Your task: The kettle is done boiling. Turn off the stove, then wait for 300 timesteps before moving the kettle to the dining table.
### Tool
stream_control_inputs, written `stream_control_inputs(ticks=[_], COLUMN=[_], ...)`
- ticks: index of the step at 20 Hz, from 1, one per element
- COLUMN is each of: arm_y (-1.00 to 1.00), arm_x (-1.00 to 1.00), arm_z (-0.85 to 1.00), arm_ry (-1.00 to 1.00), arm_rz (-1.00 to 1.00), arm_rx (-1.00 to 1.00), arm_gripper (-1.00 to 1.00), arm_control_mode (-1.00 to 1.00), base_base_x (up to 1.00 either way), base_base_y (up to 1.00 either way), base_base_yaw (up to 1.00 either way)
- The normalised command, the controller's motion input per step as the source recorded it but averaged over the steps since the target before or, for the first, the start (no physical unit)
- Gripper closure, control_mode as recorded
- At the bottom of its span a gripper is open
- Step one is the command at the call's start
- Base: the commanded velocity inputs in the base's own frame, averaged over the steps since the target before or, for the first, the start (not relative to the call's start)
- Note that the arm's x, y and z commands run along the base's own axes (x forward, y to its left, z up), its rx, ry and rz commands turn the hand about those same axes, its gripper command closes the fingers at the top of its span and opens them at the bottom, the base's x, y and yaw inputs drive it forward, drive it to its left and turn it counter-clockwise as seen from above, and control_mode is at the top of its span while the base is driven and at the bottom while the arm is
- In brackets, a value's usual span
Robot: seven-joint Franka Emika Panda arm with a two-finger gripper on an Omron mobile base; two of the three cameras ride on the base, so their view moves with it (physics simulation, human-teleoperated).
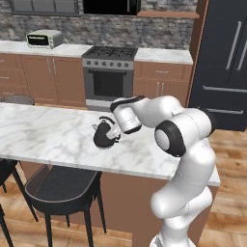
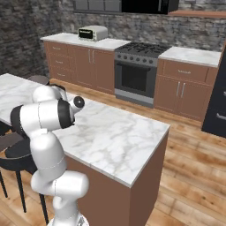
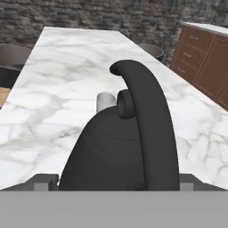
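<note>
STEP: final placement | small black rounded kettle (image 1: 106, 135) rests mid-frame on the long white marble dining surface (image 1: 43, 135) | end effector (image 1: 115, 129) beside handle, grip state cannot be told | NEXT: confirm release, retract upward

The kettle (image 3: 120, 151) is seen directly ahead of the hand, close up, upright on the dining table (image 3: 67, 84); its arched handle (image 3: 147, 124) runs toward the camera, pale spout (image 3: 105, 101) pointing away. Brown cabinets (image 3: 205, 62) are seen far right.
</note>
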Motion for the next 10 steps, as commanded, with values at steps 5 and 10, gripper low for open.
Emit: stream_control_inputs(ticks=[5, 10], arm_y=[-0.22, -0.29], arm_x=[-0.05, -0.12], arm_z=[0.00, 0.00], arm_ry=[-0.06, -0.04], arm_rz=[0.00, 0.00], arm_rx=[0.00, 0.00], arm_gripper=[-1.00, -1.00], arm_control_mode=[-1.00, -1.00], base_base_x=[0.00, 0.00], base_base_y=[0.00, 0.00], base_base_yaw=[0.00, 0.00])
